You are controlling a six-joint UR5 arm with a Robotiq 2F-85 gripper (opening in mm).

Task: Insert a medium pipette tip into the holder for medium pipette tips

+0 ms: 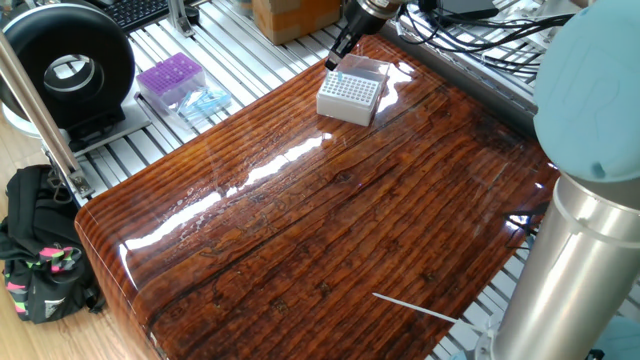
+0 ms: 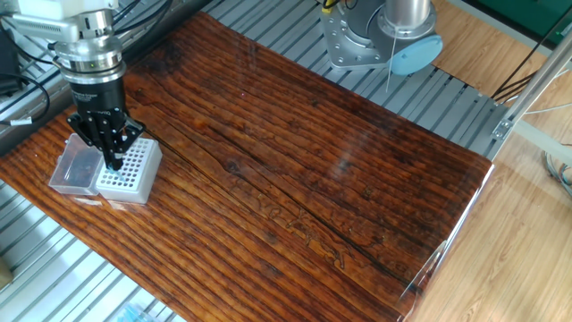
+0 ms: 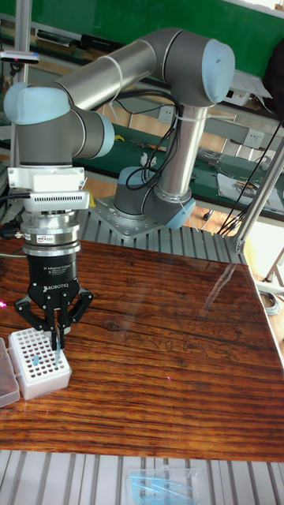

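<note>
The holder for medium pipette tips (image 1: 352, 94) (image 2: 134, 168) (image 3: 33, 380) is a small white box with a grid of holes, and its clear lid (image 2: 73, 166) lies open beside it. My gripper (image 1: 334, 62) (image 2: 114, 164) (image 3: 55, 347) points down at a slant over the grid, fingers pressed together. Right under the fingertips, at the grid's edge, shows a small bluish medium pipette tip (image 1: 340, 76). In the other two views it shows too. The gripper looks shut on the tip, with the tip's lower end at the holes.
A purple tip rack (image 1: 170, 78) and a blue packet (image 1: 205, 100) lie on the slatted frame left of the table. A black round device (image 1: 68, 62) stands to the left of them. Cables (image 1: 480, 30) run behind the holder. The arm's base (image 2: 382, 40) is bolted at the far side.
</note>
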